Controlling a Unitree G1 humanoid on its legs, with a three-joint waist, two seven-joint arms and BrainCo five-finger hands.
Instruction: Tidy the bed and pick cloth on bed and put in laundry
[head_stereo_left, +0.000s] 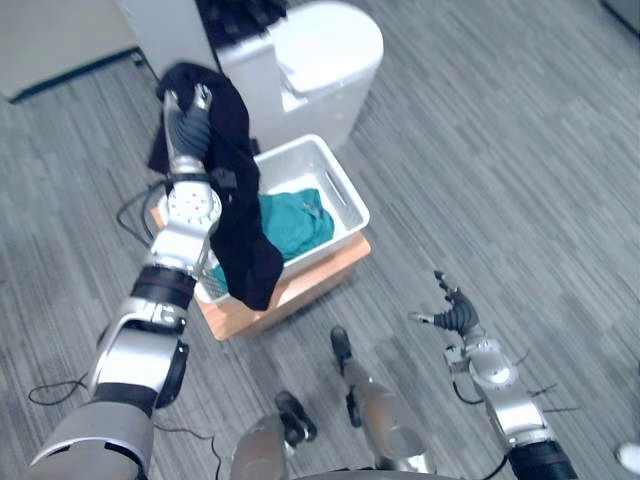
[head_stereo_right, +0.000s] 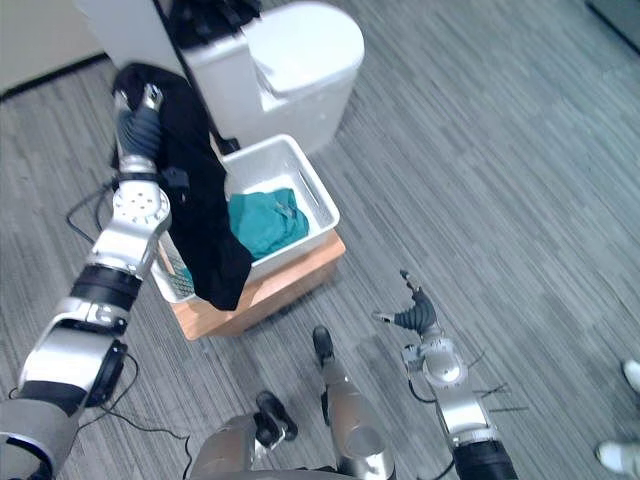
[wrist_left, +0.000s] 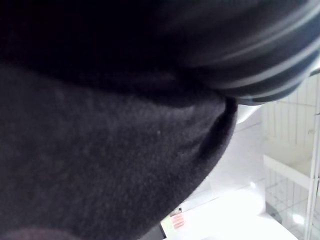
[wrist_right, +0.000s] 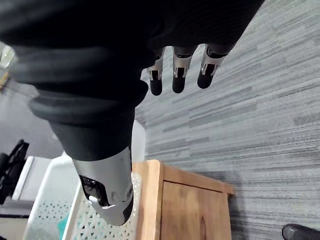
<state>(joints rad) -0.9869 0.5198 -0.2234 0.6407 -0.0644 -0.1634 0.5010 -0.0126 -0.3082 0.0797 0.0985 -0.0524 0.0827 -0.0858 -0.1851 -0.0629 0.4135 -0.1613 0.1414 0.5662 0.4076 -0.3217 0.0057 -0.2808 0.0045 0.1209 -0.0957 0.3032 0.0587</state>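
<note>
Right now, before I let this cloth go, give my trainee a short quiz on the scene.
1. True or false: the basket is empty.
2. The black cloth hangs from: A) the left hand; B) the right hand; C) the basket's handle.
3. Fill in: the right hand is open, low over the ____.

Key: 1 false, a teal cloth lies in it. 2 A. 3 floor.
</note>
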